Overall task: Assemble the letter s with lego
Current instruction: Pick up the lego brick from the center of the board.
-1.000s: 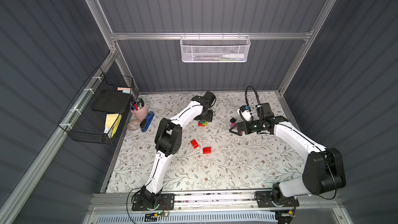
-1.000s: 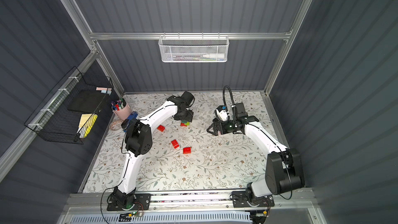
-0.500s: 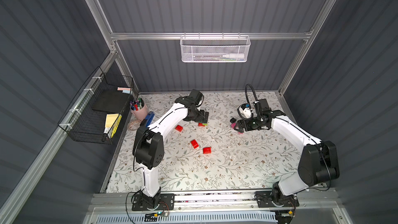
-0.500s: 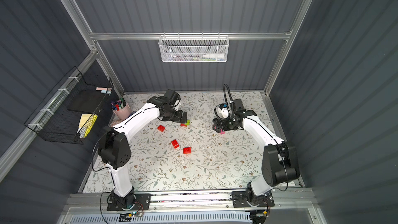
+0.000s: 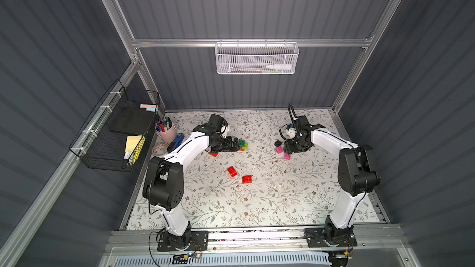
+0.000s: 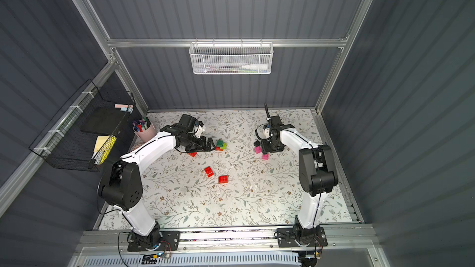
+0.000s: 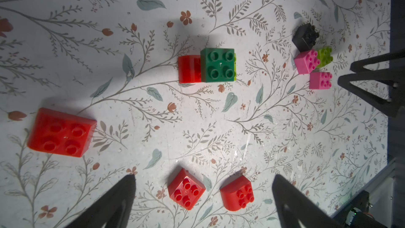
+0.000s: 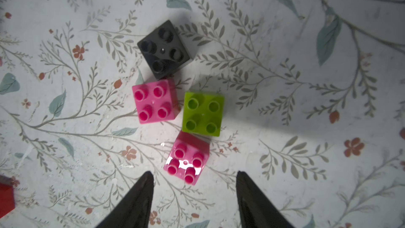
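The lego lies in three groups on the floral mat. A dark green brick (image 7: 219, 65) sits on a lime one, with a red brick (image 7: 189, 69) against it. My left gripper (image 7: 203, 178) is open and empty, just left of this stack (image 5: 243, 144) in both top views. Three red bricks (image 7: 62, 132) (image 7: 186, 188) (image 7: 237, 193) lie loose. A black brick (image 8: 163, 49), two pink bricks (image 8: 154, 101) (image 8: 186, 157) and a lime brick (image 8: 202, 115) cluster under my right gripper (image 8: 194, 173). It is open, its tips just short of the nearer pink brick.
A pink pen cup (image 5: 167, 130), a blue stapler (image 5: 177, 139) and a small dish (image 5: 160, 148) stand at the mat's left edge. A black wire basket (image 5: 115, 129) hangs on the left wall and a white mesh basket (image 5: 257, 59) on the rear wall.
My left gripper has opened and drawn back leftward from the green stack. My right gripper's jaws have narrowed over the pink bricks.
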`<move>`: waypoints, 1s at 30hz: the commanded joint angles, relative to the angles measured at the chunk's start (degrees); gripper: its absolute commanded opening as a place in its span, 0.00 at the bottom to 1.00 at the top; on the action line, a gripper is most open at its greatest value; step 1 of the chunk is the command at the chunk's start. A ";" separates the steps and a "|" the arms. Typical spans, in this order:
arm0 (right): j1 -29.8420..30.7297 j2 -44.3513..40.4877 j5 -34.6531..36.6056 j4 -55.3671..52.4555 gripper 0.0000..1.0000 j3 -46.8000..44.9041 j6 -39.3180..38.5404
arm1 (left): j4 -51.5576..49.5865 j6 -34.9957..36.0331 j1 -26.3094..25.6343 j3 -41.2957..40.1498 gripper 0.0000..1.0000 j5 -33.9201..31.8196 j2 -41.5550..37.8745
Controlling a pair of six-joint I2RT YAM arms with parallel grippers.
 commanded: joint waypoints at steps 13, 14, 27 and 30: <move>1.20 8.37 3.20 0.21 0.49 6.52 1.59 | 2.21 -0.99 1.45 -3.24 1.00 2.29 -2.75; 1.35 8.64 3.41 0.01 0.49 6.86 1.57 | 2.21 -0.88 1.45 -3.23 1.00 2.34 -2.77; 1.99 11.52 7.19 -2.77 0.40 9.67 2.18 | 1.68 -0.43 1.63 -3.22 1.00 2.49 -1.77; 2.08 12.63 7.18 -3.86 0.37 11.08 2.31 | 1.92 -0.52 1.63 -2.96 1.00 2.77 -1.22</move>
